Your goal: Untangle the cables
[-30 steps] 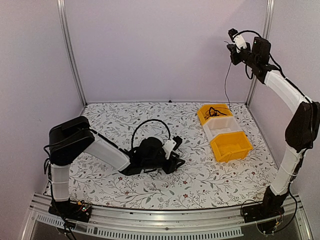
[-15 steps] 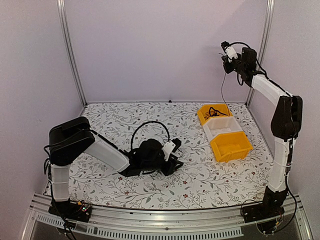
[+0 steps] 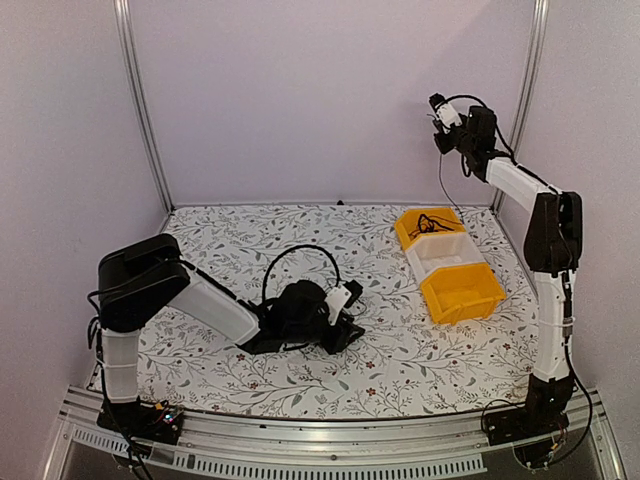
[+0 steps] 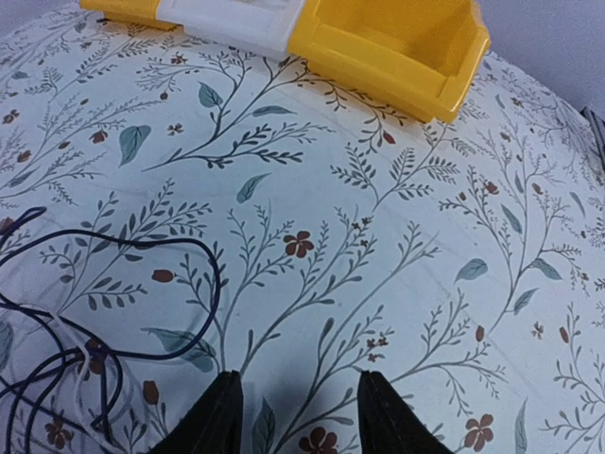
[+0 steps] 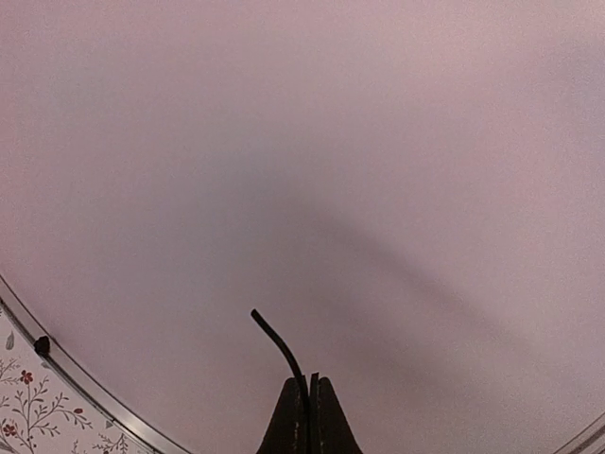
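right gripper (image 3: 438, 122) pinching black cable (image 5: 281, 346), has swung left toward far wall; strand runs down to far yellow bin (image 3: 404, 230), now being lowered. left gripper (image 4: 301, 388) half-open, empty, low by loose cables (image 4: 90, 357) on table.

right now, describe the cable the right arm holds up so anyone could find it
Find the row of bins on the table's right, then its far yellow bin. One thin black cable climbs from there to the raised right tool; the other cables lie tangled.
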`<action>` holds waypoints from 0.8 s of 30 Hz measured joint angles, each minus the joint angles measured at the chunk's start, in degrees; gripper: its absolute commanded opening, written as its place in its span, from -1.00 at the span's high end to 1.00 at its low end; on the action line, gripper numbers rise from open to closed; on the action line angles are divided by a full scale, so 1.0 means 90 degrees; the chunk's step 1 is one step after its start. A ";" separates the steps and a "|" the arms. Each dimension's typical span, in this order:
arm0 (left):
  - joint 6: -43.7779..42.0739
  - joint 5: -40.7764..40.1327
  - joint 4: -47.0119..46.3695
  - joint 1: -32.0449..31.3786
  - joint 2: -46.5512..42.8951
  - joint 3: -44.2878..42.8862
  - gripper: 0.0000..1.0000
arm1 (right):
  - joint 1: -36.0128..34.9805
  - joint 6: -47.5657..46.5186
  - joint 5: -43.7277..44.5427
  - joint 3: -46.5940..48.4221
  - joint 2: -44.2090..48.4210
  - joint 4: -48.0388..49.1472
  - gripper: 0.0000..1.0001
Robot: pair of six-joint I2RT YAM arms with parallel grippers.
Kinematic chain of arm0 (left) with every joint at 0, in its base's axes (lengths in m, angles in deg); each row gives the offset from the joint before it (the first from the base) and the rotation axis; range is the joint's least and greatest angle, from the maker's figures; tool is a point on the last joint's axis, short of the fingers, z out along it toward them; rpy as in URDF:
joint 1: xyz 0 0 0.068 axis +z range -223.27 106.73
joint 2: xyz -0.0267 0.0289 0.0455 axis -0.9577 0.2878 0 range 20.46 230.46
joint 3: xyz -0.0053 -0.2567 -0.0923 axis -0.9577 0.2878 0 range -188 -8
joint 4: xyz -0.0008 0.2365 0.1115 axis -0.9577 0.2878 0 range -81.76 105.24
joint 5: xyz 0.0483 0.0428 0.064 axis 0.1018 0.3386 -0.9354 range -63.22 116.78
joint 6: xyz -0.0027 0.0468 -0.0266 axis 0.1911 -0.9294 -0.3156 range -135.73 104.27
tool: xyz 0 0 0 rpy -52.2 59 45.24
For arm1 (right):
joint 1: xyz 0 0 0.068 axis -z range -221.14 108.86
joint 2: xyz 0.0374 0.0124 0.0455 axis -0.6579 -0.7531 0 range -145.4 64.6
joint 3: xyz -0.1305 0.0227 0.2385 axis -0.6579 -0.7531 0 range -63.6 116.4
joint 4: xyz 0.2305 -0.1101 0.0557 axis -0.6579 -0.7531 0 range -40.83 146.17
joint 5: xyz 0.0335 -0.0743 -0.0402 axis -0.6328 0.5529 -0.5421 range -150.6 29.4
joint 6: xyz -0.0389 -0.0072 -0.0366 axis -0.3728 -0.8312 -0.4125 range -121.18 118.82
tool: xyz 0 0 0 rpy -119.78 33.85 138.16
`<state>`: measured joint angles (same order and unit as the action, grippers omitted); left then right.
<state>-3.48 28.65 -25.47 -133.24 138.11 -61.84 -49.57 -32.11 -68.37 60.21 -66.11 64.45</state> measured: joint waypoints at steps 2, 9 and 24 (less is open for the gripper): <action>0.0000 -0.0010 0.0034 -0.0005 0.0000 0.0000 0.18 | -0.0090 -0.0012 -0.0005 -0.0253 -0.0010 0.0005 1.00; -0.0002 -0.0046 0.0053 -0.0012 0.0000 0.0000 0.18 | -0.0352 0.0007 -0.0046 -0.1171 -0.0068 -0.0032 1.00; -0.0022 -0.0044 0.0056 -0.0100 0.0000 0.0000 0.18 | -0.0338 0.0362 -0.0029 -0.3045 0.1360 -0.1005 1.00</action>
<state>-3.68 28.25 -24.97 -134.13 138.11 -61.84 -52.61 -28.86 -68.63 32.80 -53.87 55.40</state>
